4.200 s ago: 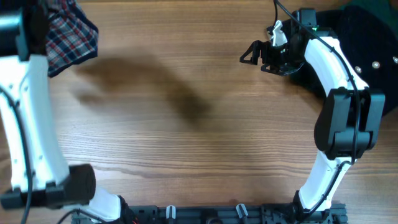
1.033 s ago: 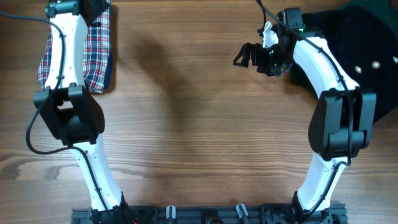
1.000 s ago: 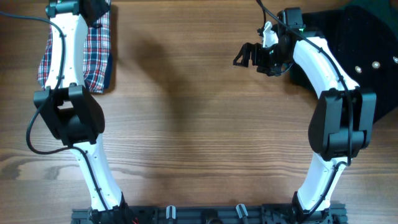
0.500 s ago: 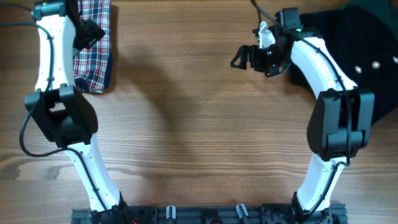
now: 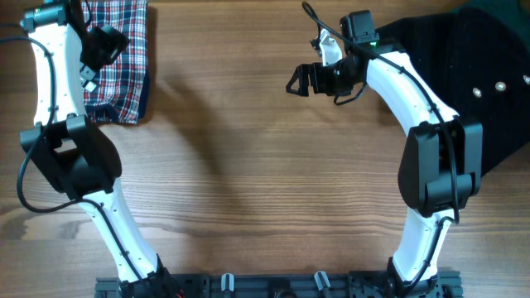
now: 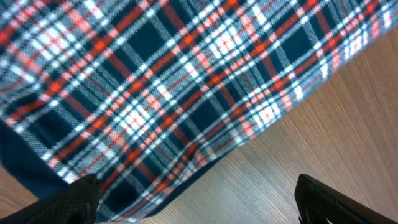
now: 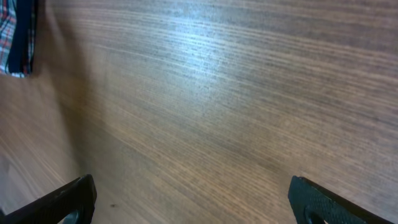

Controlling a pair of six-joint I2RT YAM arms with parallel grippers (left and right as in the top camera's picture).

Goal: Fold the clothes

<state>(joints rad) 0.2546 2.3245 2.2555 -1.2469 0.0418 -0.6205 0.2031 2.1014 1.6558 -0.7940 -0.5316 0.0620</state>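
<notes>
At upper left of frame, your left hand (image 6: 199, 202) wide, empty above plaid garment (image 5: 126, 33); lift straight, don't snag fold. Right hand (image 5: 301, 82) wide too.

Wooden table (image 7: 211, 93) filled the view, a plaid garment (image 7: 13, 37) peeked in top-left, and the right gripper (image 7: 196, 202) hung spread wide.

Clothes (image 5: 126, 79): red, white and navy plaid, with navy trim along the edge; at eleven o'clock.
Worktop (image 5: 265, 190): warm brown wood grain in fine streaks.
Black garment (image 5: 489, 116): plain black, dotted with small silver studs (image 5: 499, 85); at two o'clock.
Green fabric (image 5: 507, 10): dark green, plain; at one o'clock.
Arms (image 5: 414, 79): white shells, black joints and cables.
</notes>
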